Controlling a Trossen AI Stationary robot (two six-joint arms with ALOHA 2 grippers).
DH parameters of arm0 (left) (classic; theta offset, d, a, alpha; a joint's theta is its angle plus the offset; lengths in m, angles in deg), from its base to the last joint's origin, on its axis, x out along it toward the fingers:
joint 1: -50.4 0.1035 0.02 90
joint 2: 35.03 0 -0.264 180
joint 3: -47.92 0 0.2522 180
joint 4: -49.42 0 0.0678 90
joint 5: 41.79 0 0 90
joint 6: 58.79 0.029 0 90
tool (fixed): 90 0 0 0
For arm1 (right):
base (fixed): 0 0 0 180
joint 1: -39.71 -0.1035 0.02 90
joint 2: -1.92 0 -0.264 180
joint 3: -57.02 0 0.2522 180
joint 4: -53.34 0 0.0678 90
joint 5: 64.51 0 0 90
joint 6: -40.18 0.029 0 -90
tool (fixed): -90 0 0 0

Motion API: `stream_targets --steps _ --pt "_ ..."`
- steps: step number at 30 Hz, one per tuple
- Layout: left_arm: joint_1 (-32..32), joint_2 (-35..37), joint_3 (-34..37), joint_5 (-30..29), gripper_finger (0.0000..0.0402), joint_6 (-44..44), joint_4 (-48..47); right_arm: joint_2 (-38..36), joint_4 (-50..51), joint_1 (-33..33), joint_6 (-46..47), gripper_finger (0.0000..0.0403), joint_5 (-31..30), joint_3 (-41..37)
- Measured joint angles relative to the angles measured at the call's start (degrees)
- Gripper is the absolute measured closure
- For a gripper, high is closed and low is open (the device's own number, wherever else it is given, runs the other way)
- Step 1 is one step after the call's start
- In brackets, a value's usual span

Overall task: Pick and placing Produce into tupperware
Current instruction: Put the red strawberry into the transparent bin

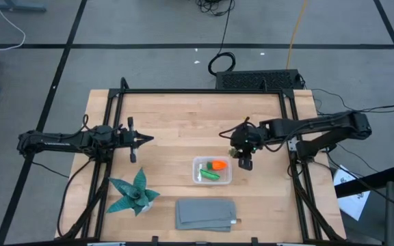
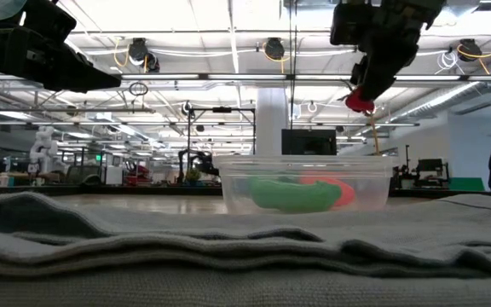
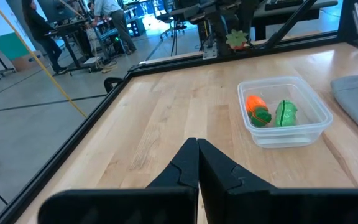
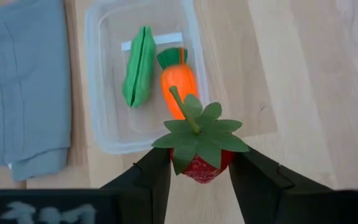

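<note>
Strawberry (image 4: 199, 163) clamped in right claw (image 4: 199, 177), raised off desk; tupperware (image 4: 101, 74) lay just ahead, pod (image 4: 138, 65) and carrot (image 4: 178, 87) inside. Left claw (image 3: 197, 165) clenched empty, farther away.

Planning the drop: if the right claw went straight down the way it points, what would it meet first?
Probably bare table just beside the tupperware; the right claw, holding the strawberry, hangs near its edge. Depth unclear.

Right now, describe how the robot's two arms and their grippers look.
Both arms are dark, slim and jointed, with black cables trailing along them. The left gripper ends in two matte black, wedge-shaped fingers. The right gripper has matching black angular fingers. White markings are visible on the right gripper.
</note>
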Motion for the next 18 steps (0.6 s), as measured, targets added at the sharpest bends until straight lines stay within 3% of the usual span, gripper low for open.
stream_targets --steps 14,18 --pt "0.0 0.0 0.0 0.0 0.0401 -0.12 0.13 13.29 -4.06 0.03 -7.61 0.0269 2.91 7.2" --pt "0.0 0.0 0.0 0.0 0.0401 -0.3 0.09 15.45 -9.63 0.03 -9.73 0.0269 4.51 8.1"
